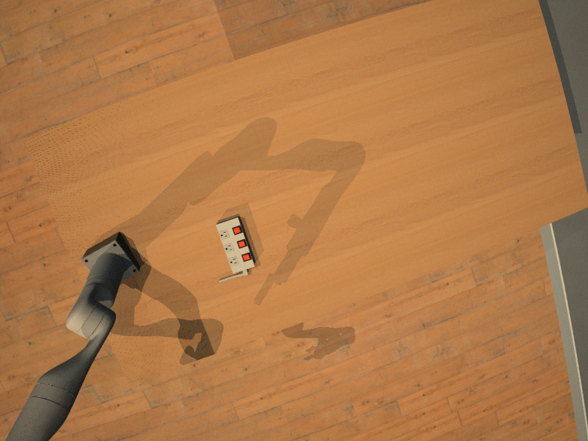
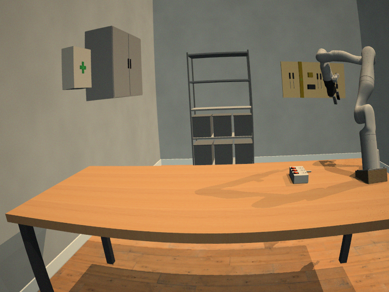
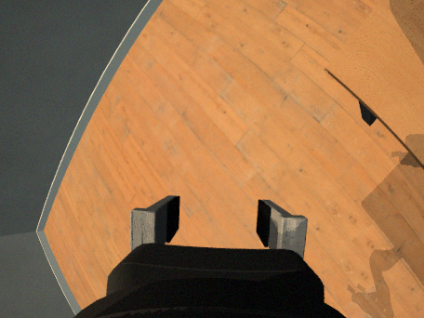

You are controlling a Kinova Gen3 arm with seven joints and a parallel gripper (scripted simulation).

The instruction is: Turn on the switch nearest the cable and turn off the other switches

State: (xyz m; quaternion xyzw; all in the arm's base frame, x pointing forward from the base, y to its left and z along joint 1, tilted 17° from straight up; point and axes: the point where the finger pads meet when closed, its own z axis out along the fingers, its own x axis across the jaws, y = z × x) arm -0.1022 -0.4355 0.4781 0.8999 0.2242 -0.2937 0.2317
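The white power strip [image 1: 231,238] [image 2: 300,179] lies flat on the table, sockets and switches up. Its short pale cable [image 1: 232,276] [image 2: 309,171] leaves one end. The red switch nearest the cable [image 1: 245,257] [image 2: 293,167], the middle switch [image 1: 241,244] [image 2: 294,170] and the farthest switch [image 1: 236,230] [image 2: 295,172] sit in a row along one long side. I cannot tell which way each rocker is tipped. My gripper [image 2: 336,98] [image 3: 218,214] is open and empty, high above the table and well away from the strip. It is outside the top view; the strip is outside the wrist view.
The arm's base [image 1: 129,264] [image 2: 377,176] stands on the table [image 1: 403,142] [image 2: 141,201] beside the strip. Arm shadows fall around the strip. The wrist view shows mostly floor [image 3: 195,139], a wall and a table edge. A shelf rack [image 2: 219,80], cabinets and a tool board stand by the walls.
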